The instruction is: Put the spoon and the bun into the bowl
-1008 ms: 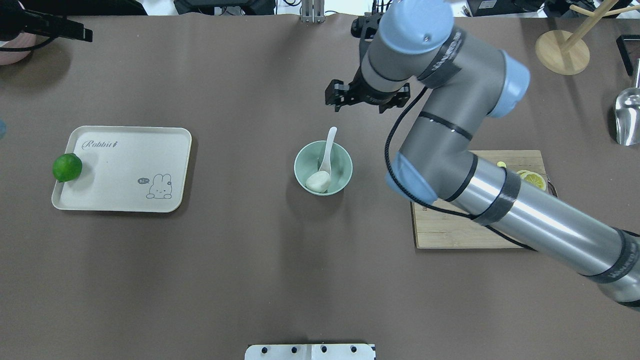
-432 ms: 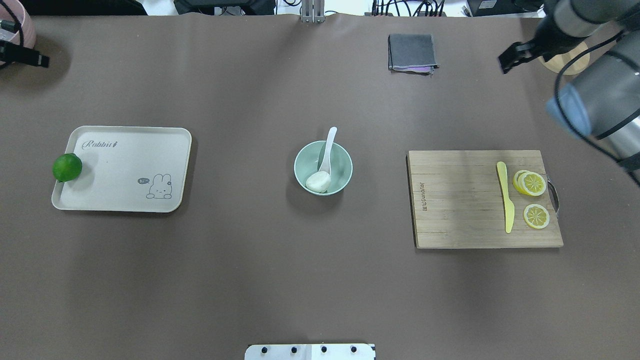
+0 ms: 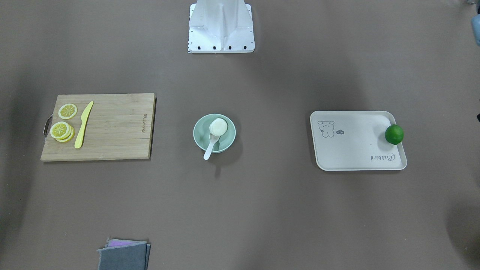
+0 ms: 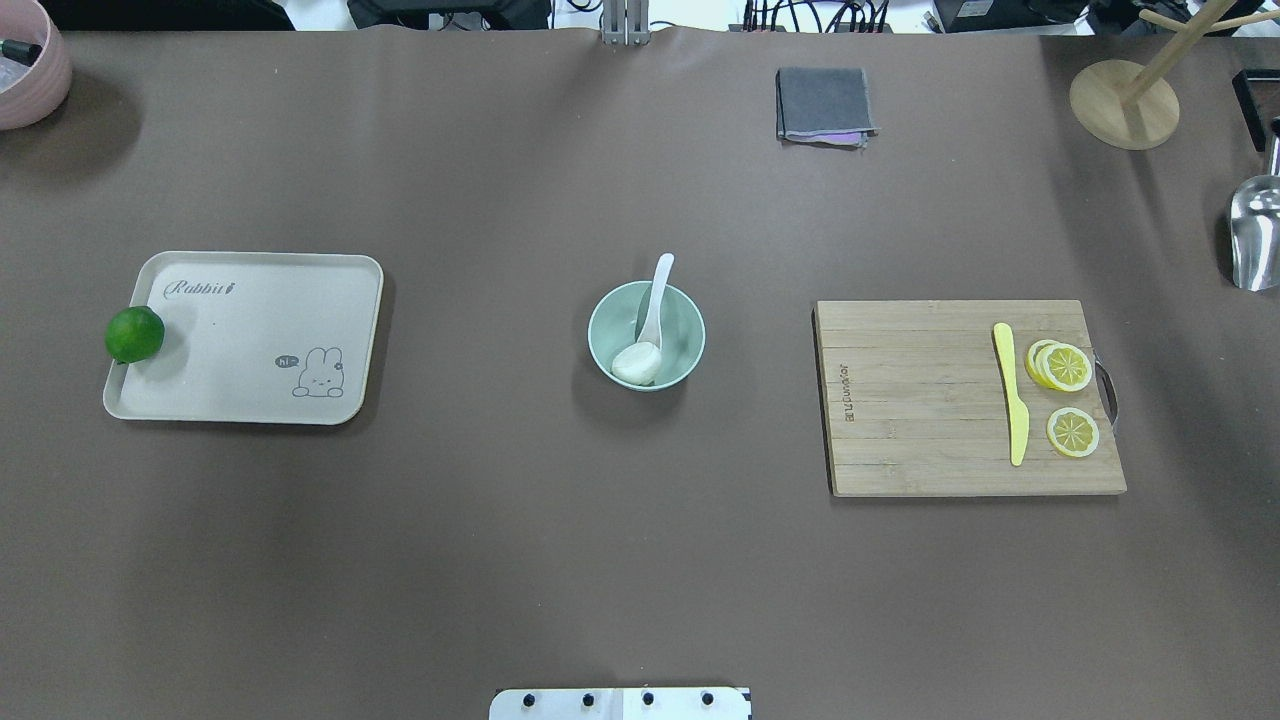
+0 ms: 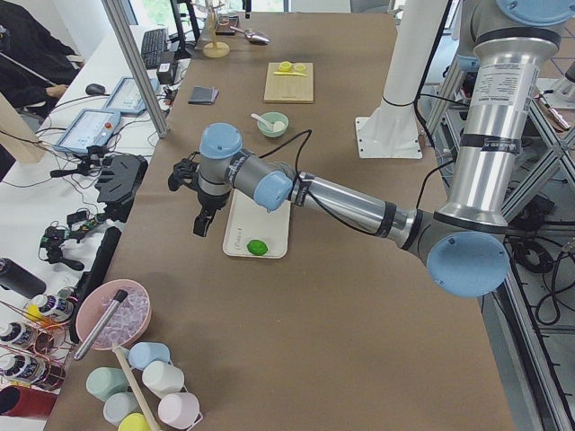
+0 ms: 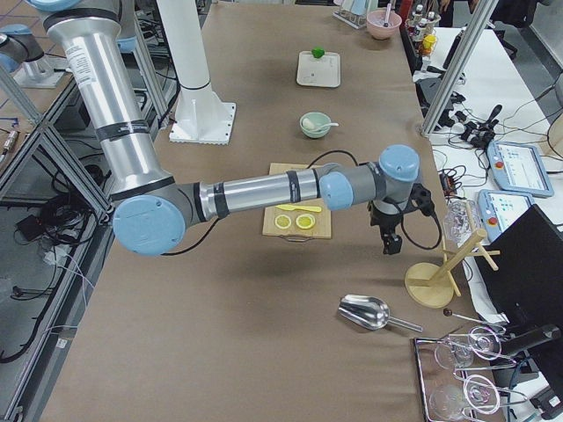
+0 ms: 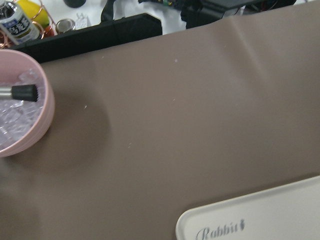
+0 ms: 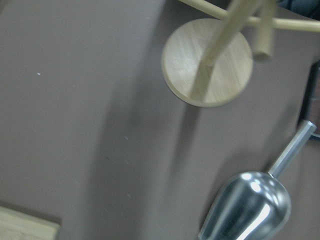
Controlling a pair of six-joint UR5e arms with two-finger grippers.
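The right arm has been swung away from the bowl (image 4: 596,330) within the last second. Its claw (image 6: 390,244) is now held near the wooden stand (image 6: 435,286), and its opening cannot be told. The left claw (image 5: 205,224), beside the tray (image 4: 250,340), is equally unreadable. Both the spoon (image 4: 655,300) and the bun (image 4: 637,363) are left in the bowl, with the spoon's handle propped on the rim. All 2 placements are judged done.

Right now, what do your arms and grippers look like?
Both match: the left arm and right arm are silver-grey tubes with pale blue joint caps, black bands and a black cable alongside. The left gripper and right gripper are black.
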